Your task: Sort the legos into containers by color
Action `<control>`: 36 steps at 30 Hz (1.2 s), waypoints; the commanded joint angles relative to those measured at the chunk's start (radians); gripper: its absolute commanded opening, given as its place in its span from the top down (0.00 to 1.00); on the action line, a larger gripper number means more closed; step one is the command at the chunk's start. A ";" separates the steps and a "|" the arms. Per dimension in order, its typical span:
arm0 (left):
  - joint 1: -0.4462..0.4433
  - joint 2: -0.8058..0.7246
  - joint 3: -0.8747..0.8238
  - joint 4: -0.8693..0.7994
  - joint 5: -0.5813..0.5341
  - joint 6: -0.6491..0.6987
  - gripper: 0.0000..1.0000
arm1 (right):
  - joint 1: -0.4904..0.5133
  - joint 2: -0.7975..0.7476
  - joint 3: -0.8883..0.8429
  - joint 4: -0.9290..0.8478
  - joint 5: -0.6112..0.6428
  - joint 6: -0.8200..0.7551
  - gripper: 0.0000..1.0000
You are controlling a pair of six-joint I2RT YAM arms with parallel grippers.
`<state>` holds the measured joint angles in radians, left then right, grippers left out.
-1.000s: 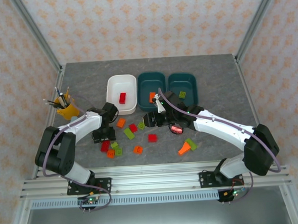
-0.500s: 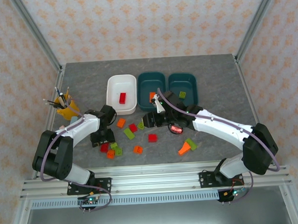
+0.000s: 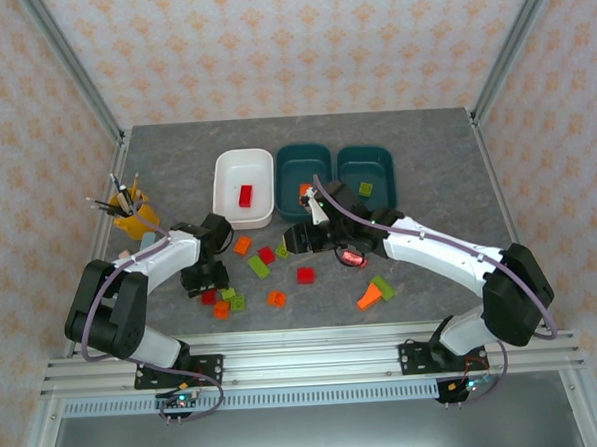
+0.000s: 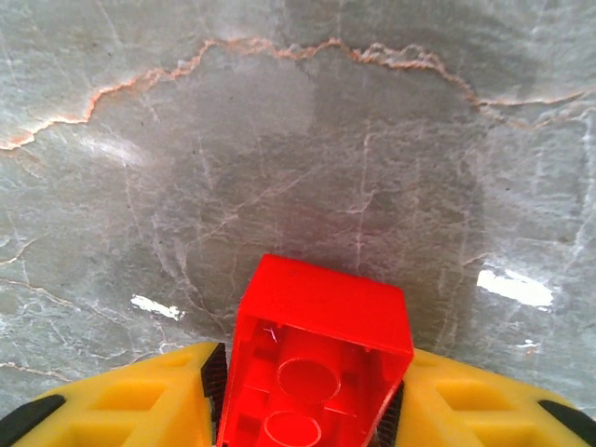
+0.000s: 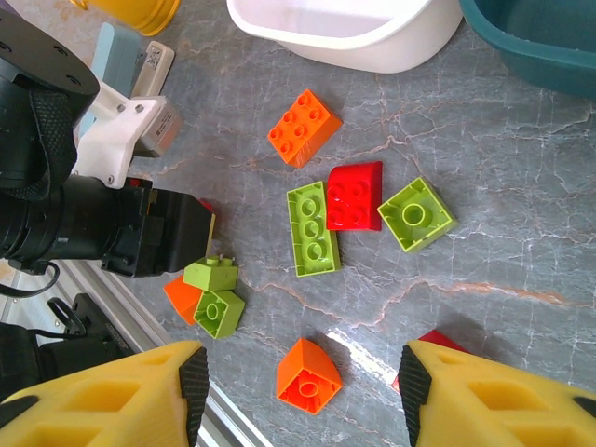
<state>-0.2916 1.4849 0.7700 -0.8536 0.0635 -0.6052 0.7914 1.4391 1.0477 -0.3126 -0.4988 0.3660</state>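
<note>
My left gripper [image 4: 307, 410] is closing on a red brick [image 4: 317, 363], hollow side toward the camera, just above the marble table. From above, that gripper [image 3: 208, 286] sits low over the left cluster of legos. My right gripper [image 5: 298, 391] hangs open above an orange brick [image 5: 307, 374] and holds nothing. Beyond it lie a lime oblong brick [image 5: 312, 228], a red brick [image 5: 355, 196], a lime square [image 5: 416, 214] and an orange brick [image 5: 304, 127]. The white tub [image 3: 222, 182] holds a red brick [image 3: 245, 195]. The middle teal tub [image 3: 303, 155] holds an orange brick, the right teal tub [image 3: 367, 153] a green one.
A yellow cup of pencils [image 3: 131, 214] stands left of the left arm. An orange brick [image 3: 368, 299] and a lime brick [image 3: 383, 287] lie to the right, near the front edge. Metal frame posts rise at the table's back corners.
The left gripper's jaws are closing on the red brick in the left cluster. The right gripper has stayed in place, still open.
</note>
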 commanded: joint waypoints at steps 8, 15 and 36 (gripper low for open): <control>0.012 0.032 -0.005 0.047 -0.077 -0.007 0.61 | 0.012 -0.003 0.038 0.021 -0.012 0.007 0.42; 0.012 -0.064 0.125 -0.055 -0.137 0.025 0.68 | 0.012 -0.033 0.091 -0.011 0.058 -0.006 0.43; 0.012 0.538 0.960 -0.244 -0.185 0.147 0.69 | -0.135 0.088 0.311 -0.054 0.127 0.120 0.43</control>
<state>-0.2871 1.9633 1.6760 -1.0042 -0.0509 -0.4763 0.6617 1.4979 1.3193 -0.3340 -0.3599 0.4576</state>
